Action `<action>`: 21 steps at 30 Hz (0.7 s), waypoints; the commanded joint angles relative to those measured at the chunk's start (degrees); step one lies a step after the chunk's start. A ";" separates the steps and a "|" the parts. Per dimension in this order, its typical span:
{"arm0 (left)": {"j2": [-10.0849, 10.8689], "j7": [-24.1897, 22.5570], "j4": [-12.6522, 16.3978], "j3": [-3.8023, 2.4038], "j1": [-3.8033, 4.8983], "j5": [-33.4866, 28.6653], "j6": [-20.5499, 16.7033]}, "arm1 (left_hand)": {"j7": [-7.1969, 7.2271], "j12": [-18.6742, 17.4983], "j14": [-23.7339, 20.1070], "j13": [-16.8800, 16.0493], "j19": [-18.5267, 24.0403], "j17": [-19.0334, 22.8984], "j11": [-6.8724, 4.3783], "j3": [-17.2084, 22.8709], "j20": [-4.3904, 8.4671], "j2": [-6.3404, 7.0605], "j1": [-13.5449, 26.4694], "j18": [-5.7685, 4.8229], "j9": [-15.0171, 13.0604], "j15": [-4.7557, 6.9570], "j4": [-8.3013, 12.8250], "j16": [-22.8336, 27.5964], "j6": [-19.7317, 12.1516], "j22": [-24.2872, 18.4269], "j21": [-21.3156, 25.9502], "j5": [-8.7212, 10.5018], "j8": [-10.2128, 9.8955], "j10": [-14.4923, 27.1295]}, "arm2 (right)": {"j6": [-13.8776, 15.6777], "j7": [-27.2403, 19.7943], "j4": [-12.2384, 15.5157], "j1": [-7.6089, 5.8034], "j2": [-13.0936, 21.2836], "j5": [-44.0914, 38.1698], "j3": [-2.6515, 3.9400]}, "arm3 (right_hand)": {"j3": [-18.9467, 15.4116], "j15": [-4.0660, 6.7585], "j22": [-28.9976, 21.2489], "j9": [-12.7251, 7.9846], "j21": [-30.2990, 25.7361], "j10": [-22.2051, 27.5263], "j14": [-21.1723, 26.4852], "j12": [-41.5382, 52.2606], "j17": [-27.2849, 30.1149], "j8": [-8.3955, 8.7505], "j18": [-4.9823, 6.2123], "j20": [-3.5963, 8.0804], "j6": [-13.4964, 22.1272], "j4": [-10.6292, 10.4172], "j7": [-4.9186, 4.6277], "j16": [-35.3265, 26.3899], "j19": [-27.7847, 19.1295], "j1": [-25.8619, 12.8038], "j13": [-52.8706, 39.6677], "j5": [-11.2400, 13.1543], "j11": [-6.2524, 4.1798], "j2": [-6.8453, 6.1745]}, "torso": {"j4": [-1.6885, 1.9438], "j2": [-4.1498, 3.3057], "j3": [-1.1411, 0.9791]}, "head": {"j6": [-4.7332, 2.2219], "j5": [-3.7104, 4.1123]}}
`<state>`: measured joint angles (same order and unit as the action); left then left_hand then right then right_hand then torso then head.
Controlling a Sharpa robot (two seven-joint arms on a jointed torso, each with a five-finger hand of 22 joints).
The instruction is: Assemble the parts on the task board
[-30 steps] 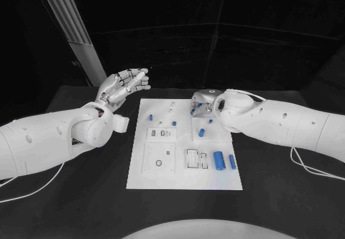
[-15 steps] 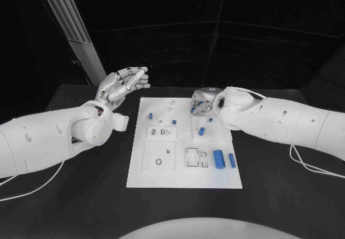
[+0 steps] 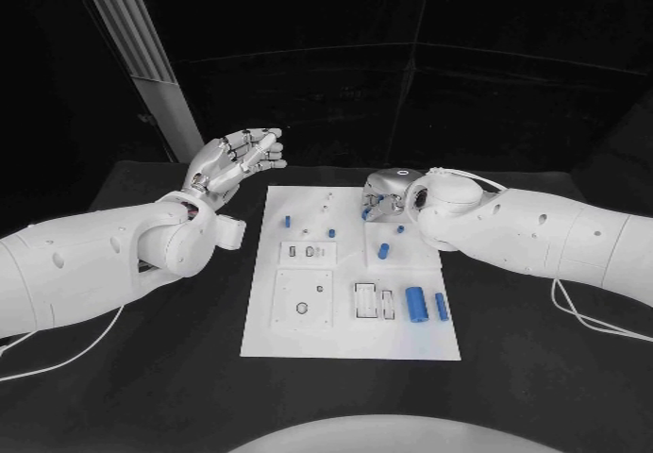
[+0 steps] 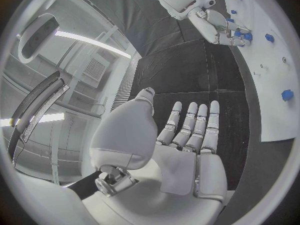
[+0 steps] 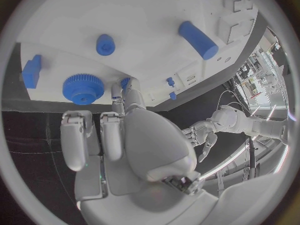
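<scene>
1. Head view: the task board (image 3: 348, 330) lies with its long axis away from the robot. The left hand (image 3: 234, 160) is raised beside its far left corner, fingers apart, holding nothing. The right hand (image 3: 387, 195) is low over the far right part.
2. Left wrist view: the palm is bare.
3. Right wrist view: a blue gear (image 5: 82, 88) lies flat near the fingertips (image 5: 117, 91); whether they grip anything, I cannot tell.

Board between the two hands

The white rectangular task board (image 3: 350, 326) lies centre-table; the left hand (image 3: 234, 160) hangs beyond its left edge, and a blue toothed gear (image 5: 82, 88) sits just beyond the right hand's fingertips (image 5: 116, 91).
</scene>
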<state>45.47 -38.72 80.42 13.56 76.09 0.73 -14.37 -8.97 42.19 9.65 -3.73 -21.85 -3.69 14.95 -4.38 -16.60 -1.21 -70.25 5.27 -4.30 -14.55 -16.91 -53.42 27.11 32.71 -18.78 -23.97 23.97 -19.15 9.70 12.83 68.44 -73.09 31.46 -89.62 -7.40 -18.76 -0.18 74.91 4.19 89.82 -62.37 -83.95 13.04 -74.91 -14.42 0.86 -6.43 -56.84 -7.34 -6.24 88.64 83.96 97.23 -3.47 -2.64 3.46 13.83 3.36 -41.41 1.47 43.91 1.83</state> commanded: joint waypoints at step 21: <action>-0.28 -9.21 -0.33 -0.03 0.10 0.37 0.85 | -7.82 0.12 -0.36 0.02 0.49 0.02 0.07 -0.36 -0.02 -0.52 -0.02 0.02 -0.06 -0.16 0.11 0.21 -0.31 -0.11 0.18 -0.08 0.26 0.42 | 14.36 -6.01 4.24 -0.06 1.97 -0.20 3.41 | -0.18 -0.16 15.09 -0.12 0.18 -1.58 -4.54 -2.72 -5.56 1.39 -0.86 0.01 -0.88 -0.70 -0.69 0.00 6.04 2.30 0.04 -0.05 0.56 2.09 | 0.07 -0.08 0.04 | -2.17 -1.18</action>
<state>45.25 -38.73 80.09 13.56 76.09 0.75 -14.29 -8.97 42.19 9.65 -3.73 -21.85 -3.69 14.95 -4.38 -16.59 -1.21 -70.25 5.27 -4.29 -14.55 -16.91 -53.43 27.11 32.66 -18.78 -23.97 23.97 -19.15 20.83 8.57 72.97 -73.05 33.65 -89.60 -4.08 -18.88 -0.18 74.91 4.16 89.82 -63.48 -83.94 10.52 -74.90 -13.25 0.86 -6.44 -57.50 -7.78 -6.58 88.64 83.96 99.11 -3.48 -2.64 3.99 13.29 3.40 -41.41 1.52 41.96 0.77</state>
